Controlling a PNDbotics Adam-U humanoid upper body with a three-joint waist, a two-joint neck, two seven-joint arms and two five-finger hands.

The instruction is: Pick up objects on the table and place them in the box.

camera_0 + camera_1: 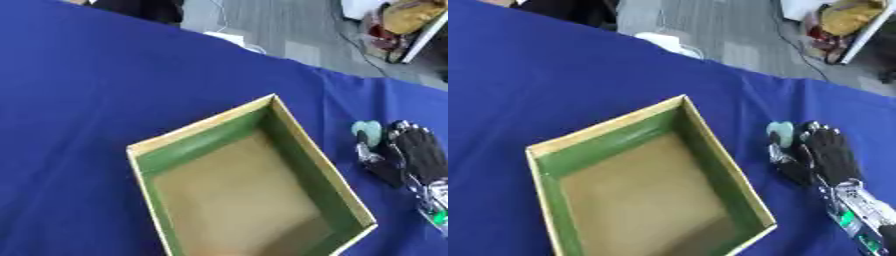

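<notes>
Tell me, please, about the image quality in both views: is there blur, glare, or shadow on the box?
Left eye view: soft overall, the box edges slightly smeared; its inside walls shade the floor, darkest toward the near right corner; no glare on the blue cloth. Right eye view: the same softness; the right hand and the pale green object at its fingers are blurred.

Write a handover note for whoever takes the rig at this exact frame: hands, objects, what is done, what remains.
Right hand: on the blue table just right of the box, fingers curled beside a small pale green object; whether it is gripped cannot be told.
Left hand: not in view.
Box: open, green inner walls, brown floor, nothing visible inside.
Done: nothing placed yet.
Left: lift the green object over the right wall and release it inside.
</notes>
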